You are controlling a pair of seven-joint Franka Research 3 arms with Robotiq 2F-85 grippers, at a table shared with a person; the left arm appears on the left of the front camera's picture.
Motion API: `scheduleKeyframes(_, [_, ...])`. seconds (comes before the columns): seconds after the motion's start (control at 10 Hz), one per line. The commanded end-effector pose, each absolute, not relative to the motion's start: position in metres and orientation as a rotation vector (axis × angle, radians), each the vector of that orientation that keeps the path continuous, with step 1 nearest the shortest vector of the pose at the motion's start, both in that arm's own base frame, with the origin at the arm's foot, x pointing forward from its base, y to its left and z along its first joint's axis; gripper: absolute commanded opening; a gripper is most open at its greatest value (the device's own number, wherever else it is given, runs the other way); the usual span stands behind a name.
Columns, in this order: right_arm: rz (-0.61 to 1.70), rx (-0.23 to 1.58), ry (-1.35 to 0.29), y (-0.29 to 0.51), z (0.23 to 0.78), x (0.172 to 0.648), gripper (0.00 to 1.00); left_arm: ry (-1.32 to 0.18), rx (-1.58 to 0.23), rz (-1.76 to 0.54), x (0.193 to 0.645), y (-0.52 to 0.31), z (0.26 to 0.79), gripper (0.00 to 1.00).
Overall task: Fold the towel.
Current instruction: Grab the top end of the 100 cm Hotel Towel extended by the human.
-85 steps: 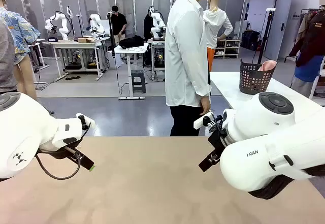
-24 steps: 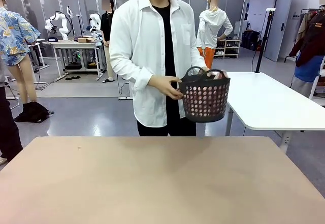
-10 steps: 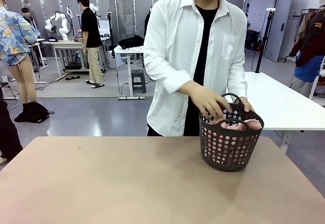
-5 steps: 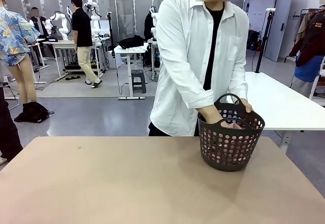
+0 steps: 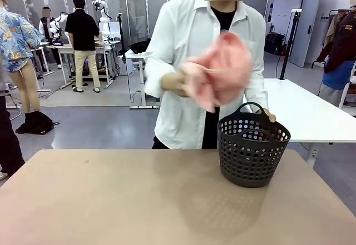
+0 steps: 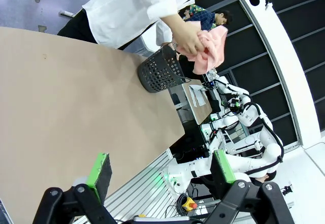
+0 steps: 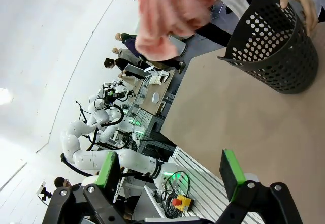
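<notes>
**Three cameras, one table**

The front view faces across the table [image 5: 111,200] toward the person [image 5: 178,45] at its far edge. Both wrist views look from the near side, rolled, well back from the basket [image 6: 160,74], which all three share.

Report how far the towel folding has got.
Done: the basket stands on the table and the towel is out of it. In hand: the person's hand holds it bunched in the air. Left: laying it flat and every fold; the left gripper and right gripper are open, holding nothing.
</notes>
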State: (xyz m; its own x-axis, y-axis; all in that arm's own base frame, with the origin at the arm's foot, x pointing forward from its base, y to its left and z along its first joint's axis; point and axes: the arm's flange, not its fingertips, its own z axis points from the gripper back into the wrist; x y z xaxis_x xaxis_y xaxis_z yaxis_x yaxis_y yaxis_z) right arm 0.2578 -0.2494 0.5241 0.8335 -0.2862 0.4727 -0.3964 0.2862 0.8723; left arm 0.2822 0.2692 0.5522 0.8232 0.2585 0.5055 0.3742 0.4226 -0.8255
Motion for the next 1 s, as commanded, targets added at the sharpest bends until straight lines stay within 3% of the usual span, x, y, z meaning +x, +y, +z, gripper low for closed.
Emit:
scheduleKeyframes(0.0, [0.097,1.302,-0.644,-0.2517,0.5268,0.2588,1.00,-0.657,-1.171,-0.098,0.2823,0.2691,0.5505,1.00])
scheduleKeyframes(0.9, [0.097,1.302,-0.644,-0.2517,0.5268,0.2588,1.00,-0.657,-1.171,-0.098,0.2823,0.2691,0.5505,1.00])
